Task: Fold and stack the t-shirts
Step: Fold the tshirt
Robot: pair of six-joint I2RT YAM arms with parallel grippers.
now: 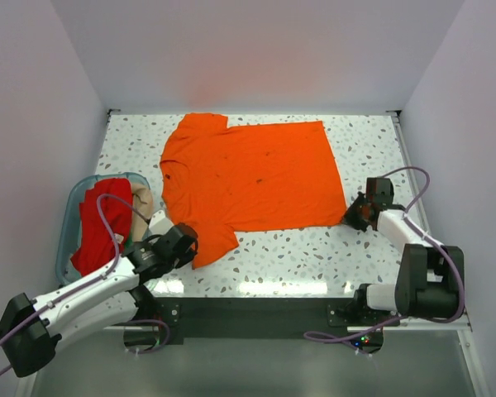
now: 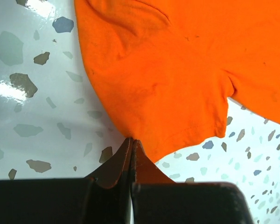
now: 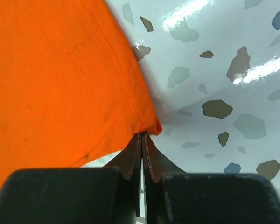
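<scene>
A bright orange t-shirt (image 1: 256, 174) with small dark specks lies spread flat on the speckled table, collar to the left. My left gripper (image 1: 190, 240) sits at the shirt's near sleeve. In the left wrist view its jaws (image 2: 131, 140) are pressed together on the edge of that sleeve (image 2: 177, 102). My right gripper (image 1: 351, 217) is at the shirt's near right corner. In the right wrist view it (image 3: 143, 135) is shut on the hem corner (image 3: 151, 125). A red t-shirt (image 1: 99, 223) and a beige one (image 1: 142, 203) lie bunched in the tub.
A translucent teal plastic tub (image 1: 69, 217) stands at the table's left edge, right behind my left arm. White walls enclose the table on three sides. Bare speckled tabletop (image 1: 298, 252) runs along the near edge between the two arms.
</scene>
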